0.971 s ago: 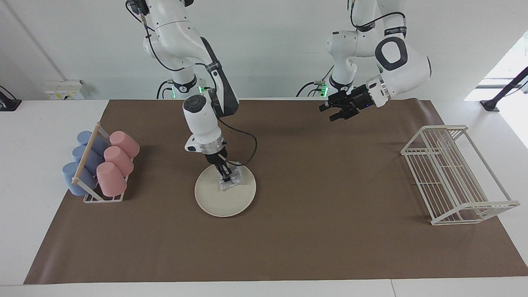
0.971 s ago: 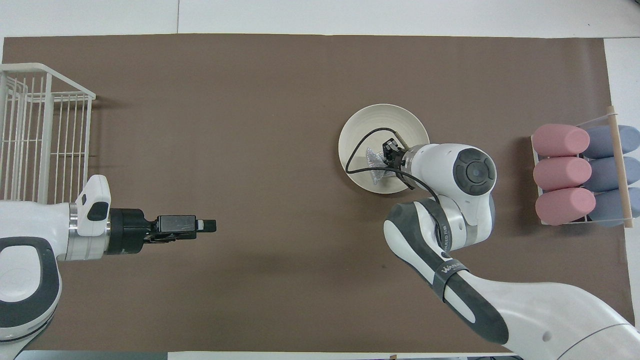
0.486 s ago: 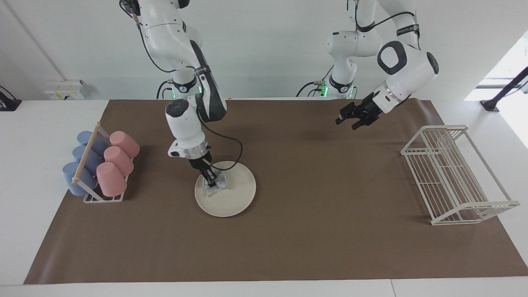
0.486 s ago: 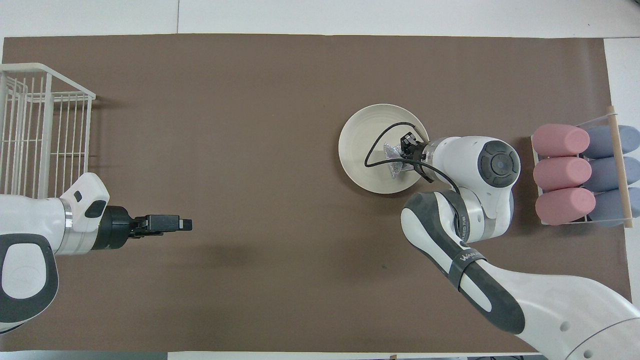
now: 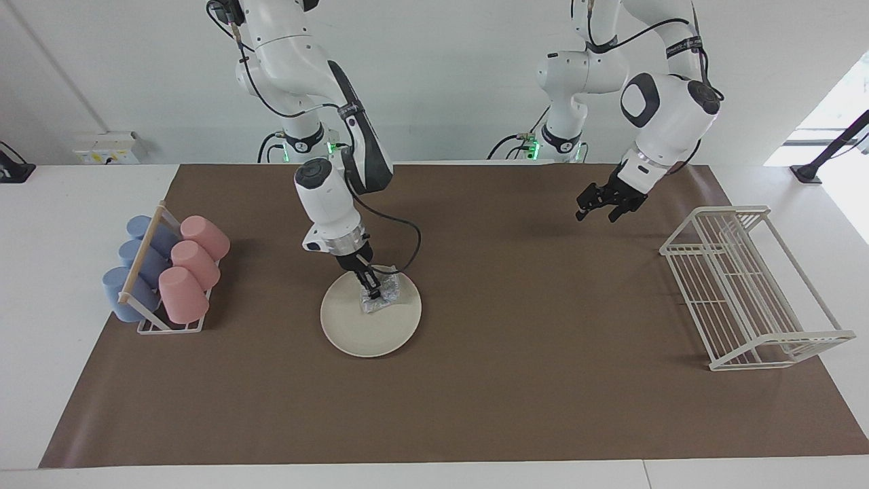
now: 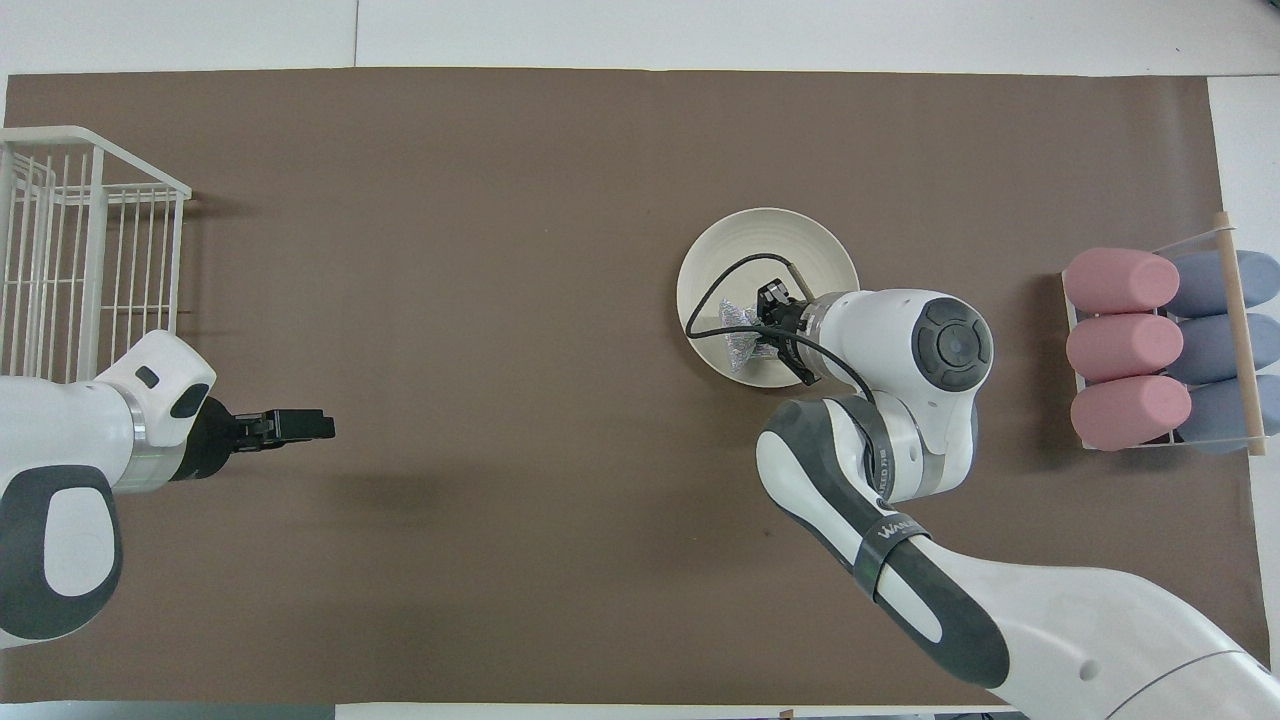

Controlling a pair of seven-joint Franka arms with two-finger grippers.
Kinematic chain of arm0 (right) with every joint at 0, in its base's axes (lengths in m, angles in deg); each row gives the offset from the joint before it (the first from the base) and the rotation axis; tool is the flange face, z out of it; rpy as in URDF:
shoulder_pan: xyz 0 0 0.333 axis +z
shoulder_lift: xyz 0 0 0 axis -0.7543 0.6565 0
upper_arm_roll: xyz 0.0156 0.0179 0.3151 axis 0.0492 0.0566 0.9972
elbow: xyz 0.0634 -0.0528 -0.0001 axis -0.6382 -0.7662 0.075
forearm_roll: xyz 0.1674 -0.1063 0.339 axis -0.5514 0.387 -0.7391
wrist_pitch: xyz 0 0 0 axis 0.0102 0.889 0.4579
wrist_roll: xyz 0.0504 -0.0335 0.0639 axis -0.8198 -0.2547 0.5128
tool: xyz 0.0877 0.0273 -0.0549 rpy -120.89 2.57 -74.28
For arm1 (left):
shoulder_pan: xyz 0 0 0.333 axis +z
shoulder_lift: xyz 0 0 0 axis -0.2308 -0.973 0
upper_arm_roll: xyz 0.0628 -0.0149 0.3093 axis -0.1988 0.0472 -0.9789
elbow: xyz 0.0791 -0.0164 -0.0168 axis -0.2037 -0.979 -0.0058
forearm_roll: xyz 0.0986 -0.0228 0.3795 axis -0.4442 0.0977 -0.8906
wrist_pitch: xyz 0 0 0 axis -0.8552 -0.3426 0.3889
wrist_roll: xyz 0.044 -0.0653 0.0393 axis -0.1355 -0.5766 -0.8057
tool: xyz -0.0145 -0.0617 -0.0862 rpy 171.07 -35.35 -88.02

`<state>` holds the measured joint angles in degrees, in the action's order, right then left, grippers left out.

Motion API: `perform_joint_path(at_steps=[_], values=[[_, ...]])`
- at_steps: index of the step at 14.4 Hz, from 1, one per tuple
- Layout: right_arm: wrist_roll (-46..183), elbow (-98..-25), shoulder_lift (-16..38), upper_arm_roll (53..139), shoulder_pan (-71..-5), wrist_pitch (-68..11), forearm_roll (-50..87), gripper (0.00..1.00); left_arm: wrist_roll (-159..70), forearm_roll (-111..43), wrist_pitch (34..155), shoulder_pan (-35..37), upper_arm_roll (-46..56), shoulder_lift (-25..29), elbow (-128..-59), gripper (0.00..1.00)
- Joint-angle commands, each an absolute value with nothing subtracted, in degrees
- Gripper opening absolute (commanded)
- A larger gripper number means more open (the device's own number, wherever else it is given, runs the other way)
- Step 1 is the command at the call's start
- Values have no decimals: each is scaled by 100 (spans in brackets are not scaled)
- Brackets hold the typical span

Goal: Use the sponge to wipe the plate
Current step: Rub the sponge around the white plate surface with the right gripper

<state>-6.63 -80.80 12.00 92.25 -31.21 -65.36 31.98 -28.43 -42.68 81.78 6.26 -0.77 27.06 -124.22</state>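
The plate (image 5: 371, 318) (image 6: 767, 250) lies flat on the brown mat (image 5: 475, 407) (image 6: 450, 200), round, cream-white, with a low rim and faint rings, toward the right arm's end of the table. Bare mat surrounds it on every side, with a wide stretch between it and the wire rack (image 5: 747, 292) (image 6: 85, 250) at the left arm's end. The cup holder (image 5: 166, 272) (image 6: 1165, 345) stands well apart from the plate at the right arm's end, close to the mat's edge. The mat's edge farthest from the robots is clear of things, as is most of its middle.

The right gripper (image 5: 370, 288) (image 6: 765, 325) is closed on the sponge (image 5: 379, 297) (image 6: 738, 340), a small, wrinkly, silvery pad with glittering specks, and presses it onto the part of the plate nearer to the robots. A black cable (image 5: 407, 234) (image 6: 730, 290) loops from the wrist over the plate.

The left gripper (image 5: 601, 207) (image 6: 300, 428) hangs open and empty over bare mat, near the rack but apart from it; that arm is moving toward the rack.

The right arm's forearm band reads "WANLIEO" or similar in the overhead view, not fully legible.

The holder is thin white wire with a wooden rod (image 5: 142, 251) (image 6: 1238, 335) across; three pink cups (image 5: 190, 268) (image 6: 1125, 345) and three blue cups (image 5: 136, 261) (image 6: 1215, 345) lie in it on their sides. The rack is white coated wire with thin parallel bars, tilted open.
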Motion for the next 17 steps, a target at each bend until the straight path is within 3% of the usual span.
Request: perform_joint_path(at_steps=[1, 11, 17], values=[[-543, -8035, 1389, 9263, -3183, -6624, 2979, 0, -2975, -4413, 8247, 772, -40, 2603, -12325, 100], [1164, -7965, 1442, 9246, -3763, -6580, 2979, 0, -2975, -4413, 8238, 719, -13, 2603, -12325, 100], [-29, -8018, 1398, 9254, -3149, -6597, 2970, 0, -2984, -4413, 8247, 702, -5, 2603, -12325, 100]])
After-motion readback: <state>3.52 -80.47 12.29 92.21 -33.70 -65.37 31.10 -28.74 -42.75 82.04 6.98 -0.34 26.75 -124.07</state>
